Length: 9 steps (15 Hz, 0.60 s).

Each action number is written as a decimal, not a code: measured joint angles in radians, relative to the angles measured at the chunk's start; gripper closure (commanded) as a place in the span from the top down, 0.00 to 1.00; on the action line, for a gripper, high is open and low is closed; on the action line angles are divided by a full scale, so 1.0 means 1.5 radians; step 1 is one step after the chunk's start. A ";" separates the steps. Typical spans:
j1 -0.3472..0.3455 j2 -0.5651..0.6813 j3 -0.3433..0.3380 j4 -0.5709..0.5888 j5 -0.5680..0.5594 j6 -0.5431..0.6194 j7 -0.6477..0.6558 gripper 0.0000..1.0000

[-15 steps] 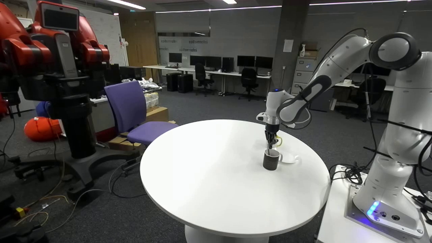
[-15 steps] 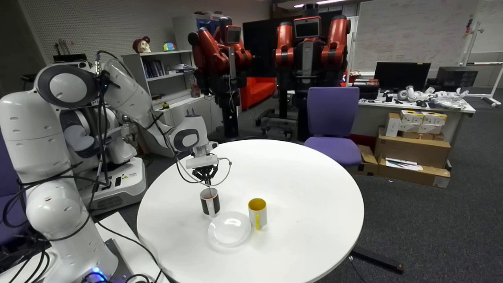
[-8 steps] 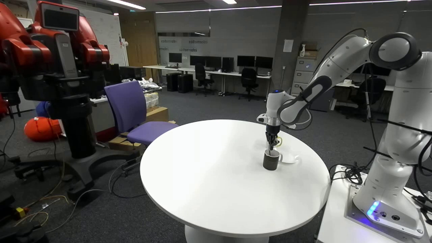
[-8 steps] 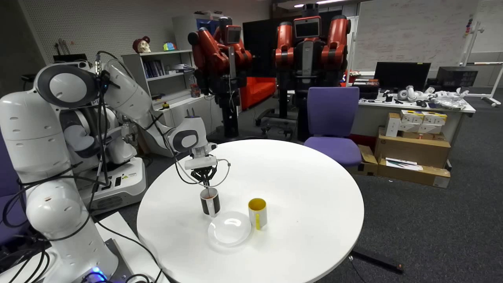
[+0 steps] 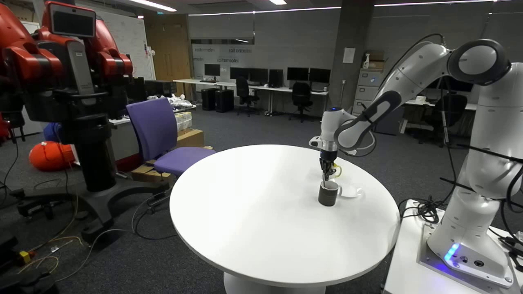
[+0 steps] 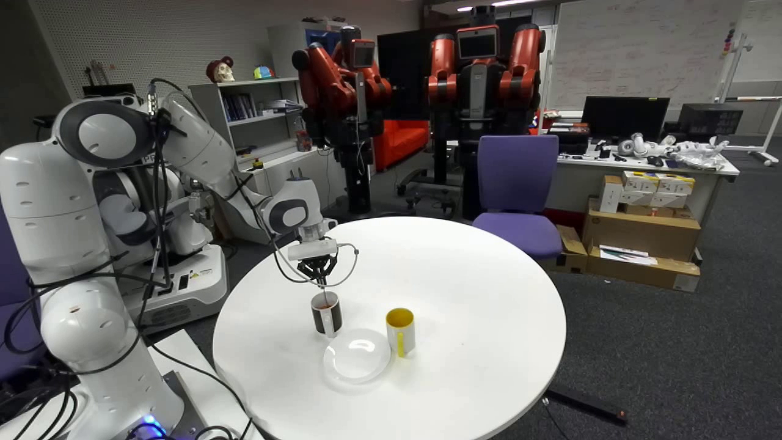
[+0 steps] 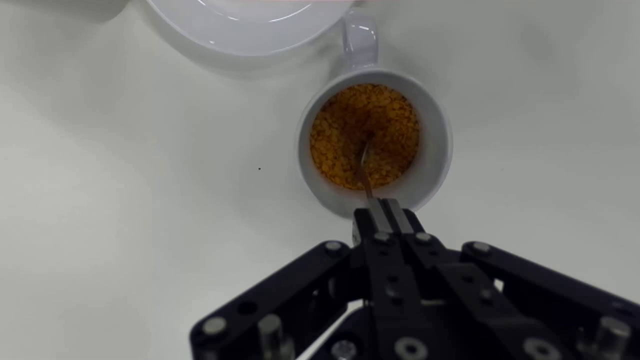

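My gripper point(image 7: 387, 202) is shut on the thin handle of a metal spoon point(image 7: 368, 186), which slants down into a mug point(image 7: 436, 160). The spoon's lower end sits in orange-brown flaky contents point(image 7: 332, 145). The mug is dark outside and white inside, and stands upright in both exterior views point(image 5: 328, 196) point(image 6: 327, 319). The gripper is just above its rim in both exterior views point(image 5: 327, 178) point(image 6: 321, 283). The mug's white handle points toward a white plate point(image 6: 357, 357), which lies close beside it. The upper part of the spoon is hidden by the fingers.
A white mug with yellow inside and handle point(image 6: 401, 335) stands beside the plate. All stand on a round white table point(image 5: 253, 212). A purple chair point(image 6: 518, 235) is at the table's far edge. A loose cable hangs around the gripper.
The gripper has shifted slightly sideways one way and then back, and the spoon's slant in the mug has changed a little. The mugs and plate have not moved.
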 measured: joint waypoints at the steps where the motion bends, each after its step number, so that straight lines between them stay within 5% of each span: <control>1: 0.000 0.000 -0.001 0.002 0.000 0.000 0.000 0.00; 9: -0.002 0.000 -0.017 0.003 -0.001 0.000 0.001 0.00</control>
